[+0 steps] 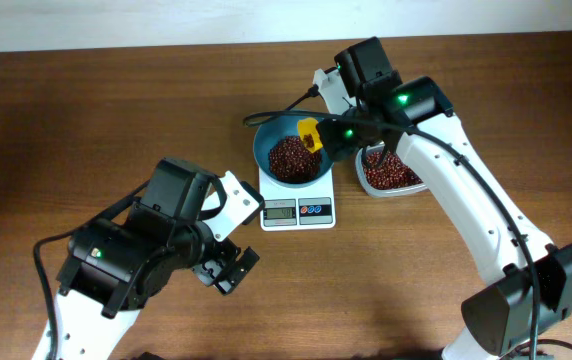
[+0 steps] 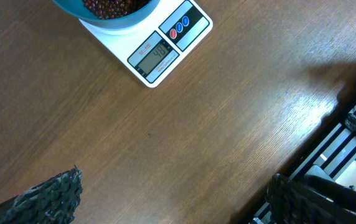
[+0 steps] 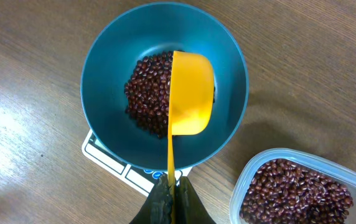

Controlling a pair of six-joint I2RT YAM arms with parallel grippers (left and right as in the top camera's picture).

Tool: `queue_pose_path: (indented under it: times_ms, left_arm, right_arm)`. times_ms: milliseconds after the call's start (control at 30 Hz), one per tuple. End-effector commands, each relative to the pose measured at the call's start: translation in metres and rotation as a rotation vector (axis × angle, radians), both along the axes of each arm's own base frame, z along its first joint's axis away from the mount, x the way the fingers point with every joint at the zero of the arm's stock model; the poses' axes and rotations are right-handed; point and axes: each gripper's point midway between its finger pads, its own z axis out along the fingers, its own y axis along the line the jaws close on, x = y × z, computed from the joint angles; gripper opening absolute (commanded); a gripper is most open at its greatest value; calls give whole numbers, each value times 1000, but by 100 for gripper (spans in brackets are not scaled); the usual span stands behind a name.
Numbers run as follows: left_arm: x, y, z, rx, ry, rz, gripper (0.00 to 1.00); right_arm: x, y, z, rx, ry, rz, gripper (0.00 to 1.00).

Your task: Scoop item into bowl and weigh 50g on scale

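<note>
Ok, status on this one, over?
Right hand shut on yellow scoop, tipped over bowl on scale. Left hand open, empty, clear of scale. Beans in bowl; nothing in the way.

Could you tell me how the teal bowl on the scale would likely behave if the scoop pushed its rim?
The bowl would probably slide rather than tip: the beans pooled at its bottom keep weight low. Its smooth sides look rigid. About as wide as the scale, it could shift off-centre.

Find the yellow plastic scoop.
Overhead, right of centre: yellow plastic scoop in the right gripper, over the round teal-blue bowl on the white square scale.
</note>
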Motion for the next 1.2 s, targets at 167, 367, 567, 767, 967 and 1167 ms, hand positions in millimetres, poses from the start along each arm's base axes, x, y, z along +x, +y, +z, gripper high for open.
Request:
queue_pose_path:
  times_ms: [167, 367, 567, 767, 967, 1167]
  left_arm:
    - [1, 1, -2, 10, -3, -10, 99]
    - [1, 1, -2, 10, -3, -10, 99]
    - [1, 1, -2, 10, -3, -10, 99]
    - [1, 1, -2, 10, -3, -10, 99]
    - [1, 1, -2, 10, -3, -10, 99]
    - [1, 1, -2, 10, -3, -10, 99]
  right_arm:
    - [0, 5, 9, 11, -15, 6, 4]
    - [-1, 5, 8, 8, -8, 6, 4]
    - [-1, 5, 8, 9, -8, 6, 4]
    - [3, 7, 5, 11, -11, 4, 4]
    - [6, 20, 1, 68, 3, 33, 4]
    - [5, 20, 1, 70, 8, 34, 4]
